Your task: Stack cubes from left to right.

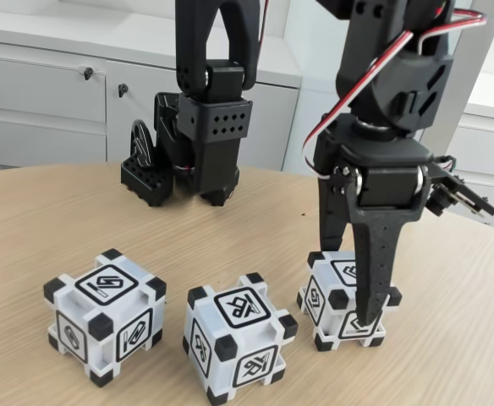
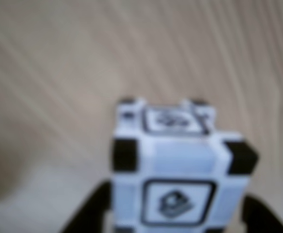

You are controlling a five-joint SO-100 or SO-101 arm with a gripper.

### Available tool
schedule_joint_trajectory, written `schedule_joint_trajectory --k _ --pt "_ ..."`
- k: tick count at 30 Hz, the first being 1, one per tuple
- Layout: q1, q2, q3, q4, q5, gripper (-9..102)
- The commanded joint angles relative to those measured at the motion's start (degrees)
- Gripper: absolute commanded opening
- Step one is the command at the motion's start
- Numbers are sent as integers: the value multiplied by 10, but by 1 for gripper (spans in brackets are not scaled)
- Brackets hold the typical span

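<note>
Three white cubes with black corners stand in a row on the wooden table (image 1: 450,279) in the fixed view: the left cube (image 1: 105,313), the middle cube (image 1: 240,334) and the right cube (image 1: 321,298). My gripper (image 1: 348,292) reaches down over the right cube, with one finger (image 1: 371,279) across its front face and the other behind it. In the blurred wrist view this cube (image 2: 178,160) sits between the two dark fingers (image 2: 90,211), which stand open on either side of it. The cube rests on the table.
A second black arm (image 1: 200,127) stands folded at the back of the table, behind the left and middle cubes. White cabinets (image 1: 44,93) run along the wall beyond the table's curved far edge.
</note>
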Motion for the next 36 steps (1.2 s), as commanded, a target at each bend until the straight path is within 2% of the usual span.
schedule_joint_trajectory --k 1,19,30,36 --pt "8 4 -12 -3 -11 28" --pt "8 -62 -20 -3 -47 28" --pt "8 -52 -20 -3 -55 17" --pt "1 -46 -23 5 -62 16"
